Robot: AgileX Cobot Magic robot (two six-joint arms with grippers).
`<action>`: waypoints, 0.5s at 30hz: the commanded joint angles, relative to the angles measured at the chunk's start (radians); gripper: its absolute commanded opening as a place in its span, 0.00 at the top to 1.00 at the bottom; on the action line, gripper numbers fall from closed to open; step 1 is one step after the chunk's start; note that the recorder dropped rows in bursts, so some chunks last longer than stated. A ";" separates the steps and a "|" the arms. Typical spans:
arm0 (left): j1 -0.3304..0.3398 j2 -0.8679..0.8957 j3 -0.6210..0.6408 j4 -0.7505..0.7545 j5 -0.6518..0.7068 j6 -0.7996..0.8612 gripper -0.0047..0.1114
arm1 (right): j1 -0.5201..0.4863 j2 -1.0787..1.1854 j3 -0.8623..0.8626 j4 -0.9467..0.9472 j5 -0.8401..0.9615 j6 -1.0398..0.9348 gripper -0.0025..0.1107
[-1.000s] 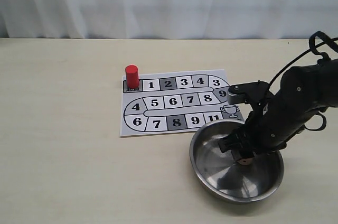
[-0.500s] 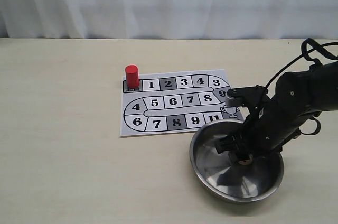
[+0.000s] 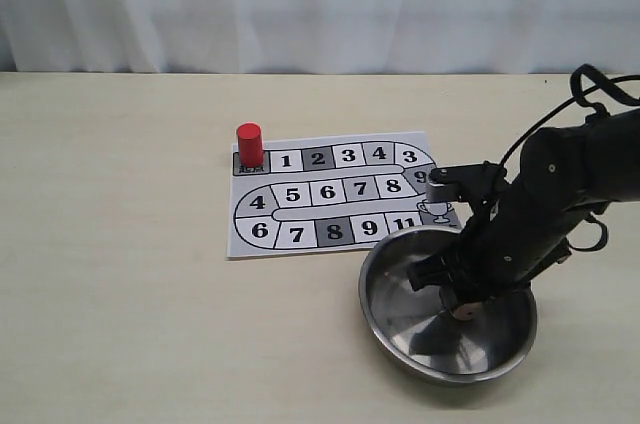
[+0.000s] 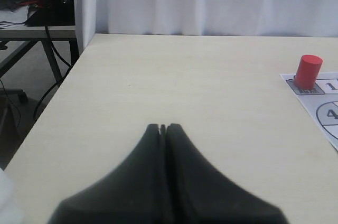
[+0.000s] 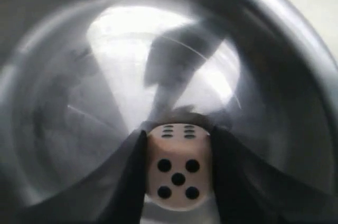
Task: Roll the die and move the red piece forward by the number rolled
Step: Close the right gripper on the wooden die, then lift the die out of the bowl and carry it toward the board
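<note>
the right gripper is clamping the die low inside the steel bowl, calling for a quick clean release, while the red piece is standing at the start of the numbered board.

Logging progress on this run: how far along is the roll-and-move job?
Done: right gripper grips the die in the steel bowl. In hand: the roll; die not released. Left: moving the red piece, standing on the start square of the board; left gripper shut.
</note>
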 commanded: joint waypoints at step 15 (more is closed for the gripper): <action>-0.008 0.000 -0.006 0.001 -0.012 0.000 0.96 | -0.255 -0.250 -0.100 -0.065 -0.017 -0.069 0.94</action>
